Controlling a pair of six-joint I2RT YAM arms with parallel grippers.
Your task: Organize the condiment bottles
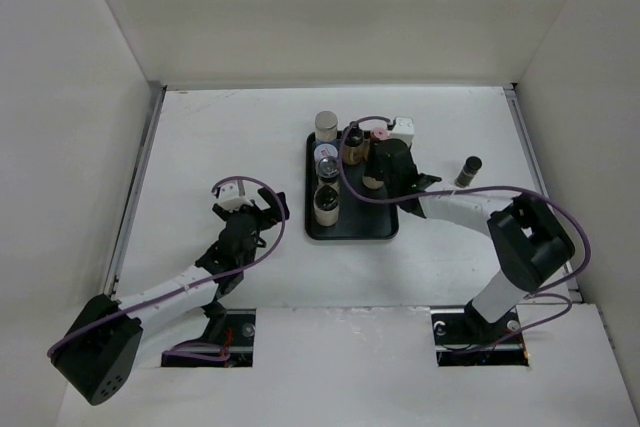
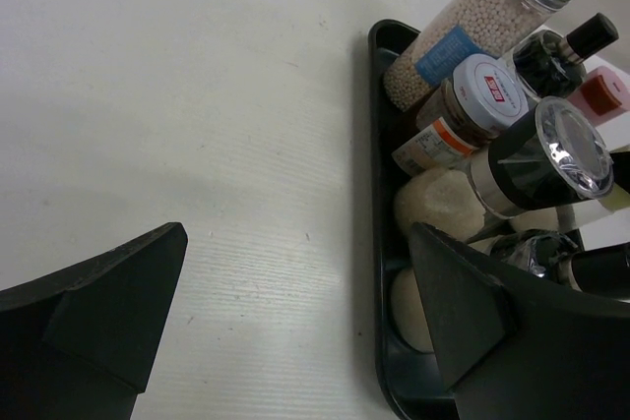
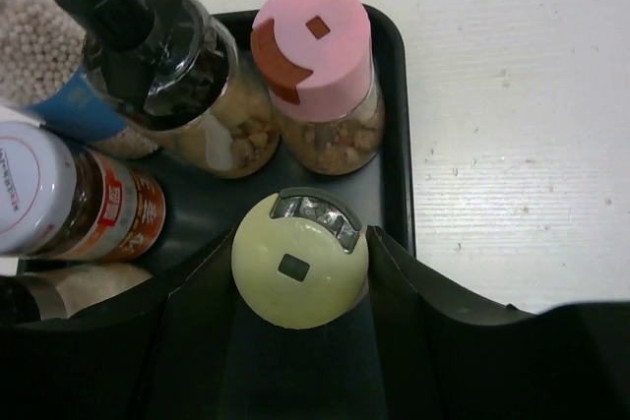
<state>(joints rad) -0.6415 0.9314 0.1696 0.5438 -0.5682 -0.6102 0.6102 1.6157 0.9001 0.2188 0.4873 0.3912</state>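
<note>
The black tray holds several condiment bottles. My right gripper is over the tray's right side, shut on the cream-yellow-capped bottle, with a finger pressed on each side of its cap. Beyond it stand a pink-capped shaker, a black-capped bottle and a white-capped jar. My left gripper is open and empty over the table at the tray's left edge. A dark bottle stands alone on the table right of the tray.
In the left wrist view, a grey-capped shaker of white beads and a clear-lidded shaker stand in the tray's left column. White walls enclose the table on three sides.
</note>
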